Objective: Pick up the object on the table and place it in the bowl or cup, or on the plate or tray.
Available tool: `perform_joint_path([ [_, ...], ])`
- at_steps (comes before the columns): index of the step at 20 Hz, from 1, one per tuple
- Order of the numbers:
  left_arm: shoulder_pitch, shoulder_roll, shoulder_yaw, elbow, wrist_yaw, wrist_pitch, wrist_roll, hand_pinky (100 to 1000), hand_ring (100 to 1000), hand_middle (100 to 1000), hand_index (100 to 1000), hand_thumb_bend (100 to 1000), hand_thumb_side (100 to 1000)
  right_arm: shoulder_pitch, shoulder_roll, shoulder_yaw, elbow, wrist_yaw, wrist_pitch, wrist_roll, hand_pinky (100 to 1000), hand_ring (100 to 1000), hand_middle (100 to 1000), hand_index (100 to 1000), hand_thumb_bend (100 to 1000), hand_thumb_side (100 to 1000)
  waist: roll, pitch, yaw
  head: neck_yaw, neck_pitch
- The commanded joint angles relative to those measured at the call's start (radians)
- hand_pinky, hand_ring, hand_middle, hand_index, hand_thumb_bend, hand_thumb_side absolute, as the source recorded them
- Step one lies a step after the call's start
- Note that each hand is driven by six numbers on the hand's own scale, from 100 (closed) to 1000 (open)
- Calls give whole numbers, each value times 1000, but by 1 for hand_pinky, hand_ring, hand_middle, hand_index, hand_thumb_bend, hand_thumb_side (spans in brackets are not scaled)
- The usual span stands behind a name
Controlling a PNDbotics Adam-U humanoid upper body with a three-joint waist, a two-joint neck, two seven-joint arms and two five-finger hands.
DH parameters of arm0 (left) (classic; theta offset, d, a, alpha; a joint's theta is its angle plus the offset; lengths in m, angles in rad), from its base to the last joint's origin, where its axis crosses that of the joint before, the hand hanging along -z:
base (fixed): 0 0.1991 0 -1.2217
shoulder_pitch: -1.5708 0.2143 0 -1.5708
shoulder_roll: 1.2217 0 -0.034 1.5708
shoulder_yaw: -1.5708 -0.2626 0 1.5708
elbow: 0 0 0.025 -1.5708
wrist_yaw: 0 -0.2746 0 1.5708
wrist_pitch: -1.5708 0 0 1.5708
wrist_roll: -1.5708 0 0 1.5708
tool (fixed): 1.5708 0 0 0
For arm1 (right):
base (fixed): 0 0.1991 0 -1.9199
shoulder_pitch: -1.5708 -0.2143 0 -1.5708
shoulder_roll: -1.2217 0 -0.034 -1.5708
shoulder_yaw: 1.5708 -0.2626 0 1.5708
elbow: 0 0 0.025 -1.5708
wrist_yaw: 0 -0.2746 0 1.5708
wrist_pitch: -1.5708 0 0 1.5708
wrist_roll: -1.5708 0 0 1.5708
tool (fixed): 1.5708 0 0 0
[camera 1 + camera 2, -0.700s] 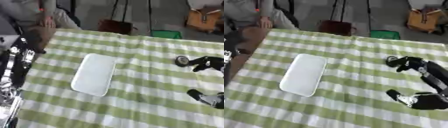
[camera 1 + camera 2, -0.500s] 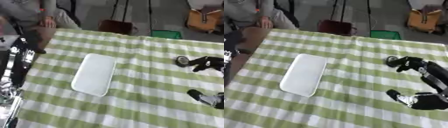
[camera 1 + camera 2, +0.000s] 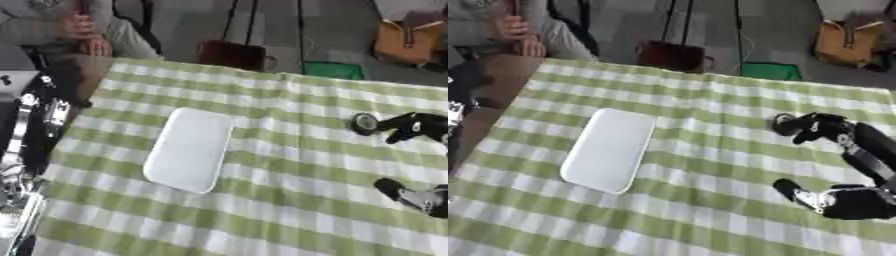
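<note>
Round object [image 3: 784,124] clear of right fingers [image 3: 808,125]

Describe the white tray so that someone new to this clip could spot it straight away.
Start from the table with the green and white checked cloth that fills most of the view. Left of its middle lies the white tray, a long flat rectangle with rounded corners, set at a slight slant. It is the only plain white thing on the cloth; the robot's black right hand is far over by the right edge.

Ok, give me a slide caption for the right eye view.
Right hand clear of a small round object, white tray empty on the checked cloth.
</note>
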Motion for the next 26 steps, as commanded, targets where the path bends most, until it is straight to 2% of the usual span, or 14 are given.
perform_joint_path([
  [1, -7, 18, 8, -17, 3, -2, 1, 611, 820, 859, 780, 489, 779, -8, -30, -15, -23, -6, 6, -6, 729, 708, 784, 896, 473, 535, 2, -23, -2, -1, -9],
  [7, -3, 17, 4, -22, 5, -3, -4, 611, 820, 858, 780, 486, 781, -40, -59, -25, -23, -8, 45, 11, 736, 712, 788, 861, 475, 539, 3, -25, -2, -7, -1],
  [9, -3, 19, 1, -23, 5, -3, -7, 611, 821, 857, 780, 485, 781, -71, -85, -30, 7, -7, 69, 21, 743, 720, 794, 856, 477, 538, 2, -28, 0, -10, 2],
  [11, -3, 19, -3, -26, 7, -3, -10, 611, 822, 857, 780, 482, 782, -127, -105, -28, 88, -4, 87, 37, 747, 727, 809, 862, 487, 534, 0, -29, 5, -11, 1],
  [16, -3, 15, -11, -32, 9, -3, -20, 612, 823, 856, 781, 482, 783, -250, -102, -9, 296, 25, 66, 74, 770, 756, 843, 880, 516, 525, -5, -29, 20, -17, -3],
  [17, -4, 14, -14, -34, 9, -4, -23, 612, 823, 856, 781, 481, 783, -279, -96, -2, 344, 40, 64, 94, 772, 758, 845, 879, 517, 525, -7, -29, 25, -19, -2],
  [18, -5, 13, -16, -36, 10, -4, -25, 612, 823, 856, 781, 481, 783, -304, -89, 4, 387, 56, 58, 116, 829, 814, 896, 858, 526, 511, -8, -28, 28, -21, -2],
  [20, -7, 10, -20, -40, 11, -4, -30, 612, 823, 856, 781, 482, 782, -353, -76, 20, 469, 101, 33, 185, 862, 841, 922, 842, 532, 504, -11, -27, 37, -27, -4],
  [23, -9, 8, -23, -44, 12, -4, -35, 612, 824, 856, 781, 482, 782, -399, -61, 23, 550, 160, -8, 246, 875, 854, 931, 843, 536, 499, -13, -26, 45, -33, -5],
  [24, -11, 6, -26, -45, 12, -5, -37, 612, 824, 856, 781, 482, 782, -411, -61, 24, 575, 180, -14, 259, 905, 883, 950, 846, 547, 458, -14, -25, 51, -38, -7],
  [25, -13, 4, -29, -47, 13, -5, -40, 612, 824, 856, 781, 482, 782, -426, -59, 25, 604, 205, -20, 273, 905, 883, 950, 846, 547, 458, -16, -23, 58, -44, -9],
  [26, -15, 3, -31, -49, 13, -5, -43, 612, 824, 856, 781, 482, 782, -436, -57, 25, 629, 224, -28, 283, 923, 900, 955, 848, 580, 356, -17, -22, 63, -47, -10],
])
